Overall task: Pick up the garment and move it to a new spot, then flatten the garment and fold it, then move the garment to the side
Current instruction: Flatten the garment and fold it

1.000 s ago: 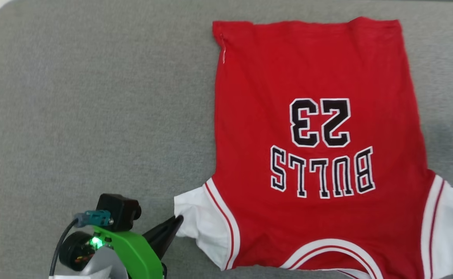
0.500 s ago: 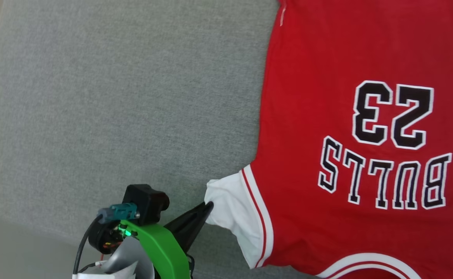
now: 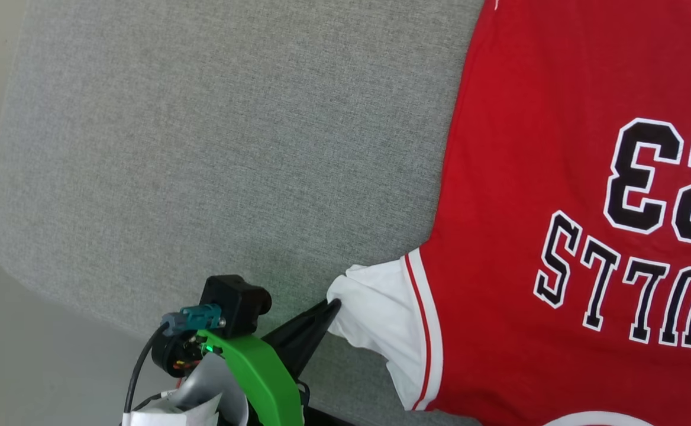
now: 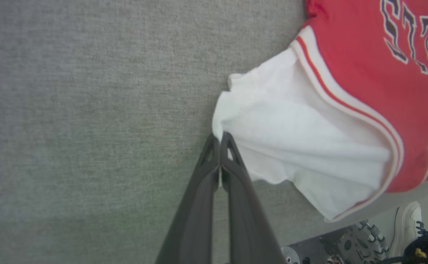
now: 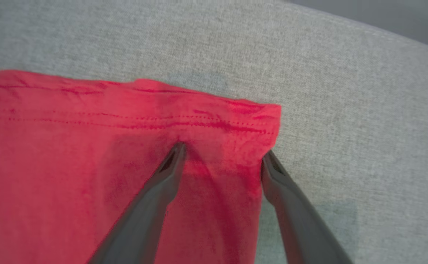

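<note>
Your view has swung left. Left hand stays clamped on the shirt's sleeve, right hand is apart astride its hem, and a shoe sits beside the desk.

Left of the red jersey, the grey tabletop gives wide open room (flat out to its rounded edge). Near the front edge, the left gripper stands in the way, at the white sleeve.

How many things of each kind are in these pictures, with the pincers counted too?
red jersey T-shirt: 1
pincers: 2 (left pincer, right pincer)
grey padded surface: 1
white shoe: 1
Total: 5
</note>
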Motion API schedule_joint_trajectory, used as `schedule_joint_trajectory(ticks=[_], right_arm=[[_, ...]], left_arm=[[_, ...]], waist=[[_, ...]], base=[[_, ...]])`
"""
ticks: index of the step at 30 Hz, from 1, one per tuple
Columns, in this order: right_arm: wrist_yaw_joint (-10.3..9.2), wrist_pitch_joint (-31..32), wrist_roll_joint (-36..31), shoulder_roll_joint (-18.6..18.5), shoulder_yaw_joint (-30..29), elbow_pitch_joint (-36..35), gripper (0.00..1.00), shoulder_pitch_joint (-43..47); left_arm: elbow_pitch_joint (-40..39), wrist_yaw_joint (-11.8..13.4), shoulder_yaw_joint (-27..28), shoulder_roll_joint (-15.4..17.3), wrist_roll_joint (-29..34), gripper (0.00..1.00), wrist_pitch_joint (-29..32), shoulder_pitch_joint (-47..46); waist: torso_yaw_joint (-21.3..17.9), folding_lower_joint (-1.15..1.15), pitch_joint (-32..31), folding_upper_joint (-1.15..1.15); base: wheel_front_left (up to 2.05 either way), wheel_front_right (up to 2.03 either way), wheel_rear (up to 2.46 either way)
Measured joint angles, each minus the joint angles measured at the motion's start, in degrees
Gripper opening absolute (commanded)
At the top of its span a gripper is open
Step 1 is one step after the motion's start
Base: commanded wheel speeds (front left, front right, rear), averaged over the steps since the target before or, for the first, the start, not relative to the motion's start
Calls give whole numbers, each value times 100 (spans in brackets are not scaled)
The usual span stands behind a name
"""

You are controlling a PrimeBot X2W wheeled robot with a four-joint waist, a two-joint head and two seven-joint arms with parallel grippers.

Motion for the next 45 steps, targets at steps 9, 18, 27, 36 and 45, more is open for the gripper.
schedule_joint_trajectory(ticks=[9,18,27,36,45], right_arm=[[1,-270,151,-20,115,136,0,182],[1,-732,334,-10,152,457,0,662],[1,-1296,675,1,339,619,0,1729],[1,-1857,1273,36,363,474,0,3240],[1,-1992,1504,98,-116,136,0,4422]], left_arm=[[70,-1,54,-59,-22,0,-120,-95],[145,132,200,-44,-33,0,-147,-98],[240,355,349,29,-88,0,-119,57],[514,588,487,212,-93,0,-100,497],[690,648,497,253,-114,0,-149,679]], waist=[[-37,0,-119,0],[-240,0,-512,0],[-574,-1,-1155,0],[-1196,-1,-2027,0],[-1671,-1,-2612,0]], base=[[0,0,0],[0,0,0],[0,0,0],[0,0,0],[0,0,0]])
